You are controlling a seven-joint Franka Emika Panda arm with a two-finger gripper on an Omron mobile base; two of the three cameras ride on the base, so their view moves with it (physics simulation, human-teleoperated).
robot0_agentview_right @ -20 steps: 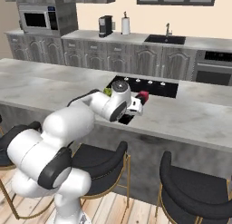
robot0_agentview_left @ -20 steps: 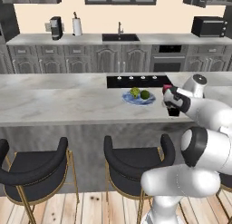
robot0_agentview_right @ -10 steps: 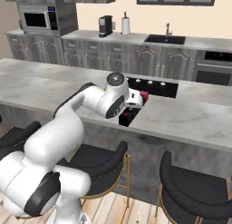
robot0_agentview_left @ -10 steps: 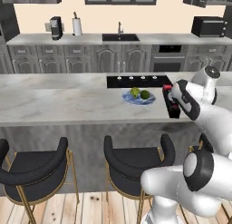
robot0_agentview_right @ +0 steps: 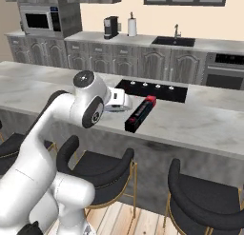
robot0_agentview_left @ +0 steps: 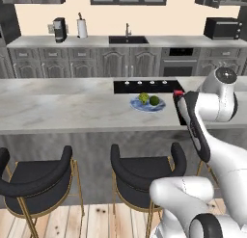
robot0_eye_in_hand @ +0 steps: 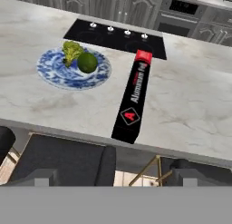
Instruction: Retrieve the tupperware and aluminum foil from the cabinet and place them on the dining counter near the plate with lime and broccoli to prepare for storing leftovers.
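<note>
The aluminum foil, a long black box with a red end (robot0_eye_in_hand: 135,96), lies flat on the dining counter (robot0_eye_in_hand: 190,109), its near end at the front edge. It also shows in the right base view (robot0_agentview_right: 139,114), and its red end in the left base view (robot0_agentview_left: 178,93). Just left of it sits the blue patterned plate (robot0_eye_in_hand: 50,74) with lime (robot0_eye_in_hand: 87,62) and broccoli (robot0_eye_in_hand: 71,50). My gripper (robot0_eye_in_hand: 118,177) hangs above and in front of the box, open, its fingertips (robot0_eye_in_hand: 43,175) wide apart with nothing between them. The tupperware is out of view.
A black cooktop (robot0_eye_in_hand: 113,37) is set into the counter behind the plate and box. Black stools (robot0_agentview_left: 144,169) (robot0_agentview_left: 36,179) stand under the counter's front edge. The back wall counter carries a sink (robot0_agentview_left: 128,39), a coffee machine (robot0_agentview_left: 60,30) and a microwave (robot0_agentview_left: 222,27).
The gripper has opened wider and drawn up and back from the foil box, which stays lying on the counter. The arm's upper links have folded back and lower.
</note>
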